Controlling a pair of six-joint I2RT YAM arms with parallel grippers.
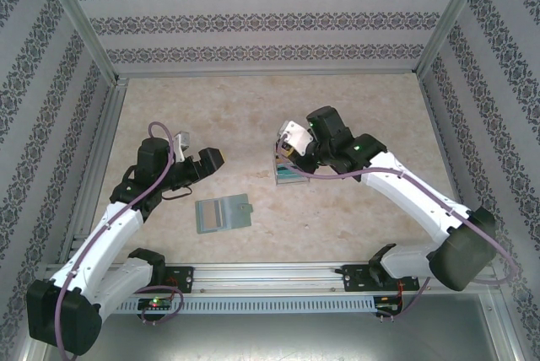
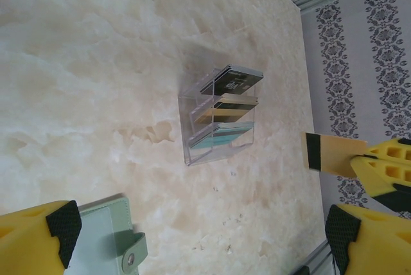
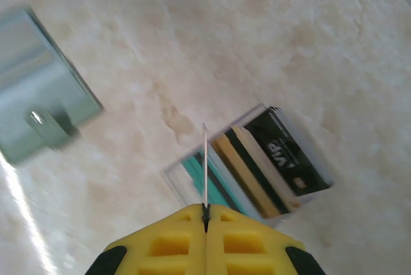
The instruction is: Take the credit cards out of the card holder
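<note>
Pinching with right gripper (image 3: 205, 211) fully closed on a thin tan card (image 3: 204, 159), edge-on above the clear tray (image 3: 172, 173) holding black, gold and teal credit cards (image 3: 247, 172). Best lowering it straight down into a free slot, staying upright, releasing only once seated. Holding left gripper (image 2: 202, 233) spread wide and empty near the card holder (image 2: 103, 243), lying open on the table (image 1: 354, 108).

The top view looks steeply down from high above the near edge of the desk (image 1: 354, 99), far enough to take it all in. The left wrist view sits low, facing across the wallet (image 2: 99, 239) toward the clear rack (image 2: 218, 117). The right wrist view hangs close above that rack, a card (image 3: 204, 159) edge-on before it. All three share rack and wallet.
</note>
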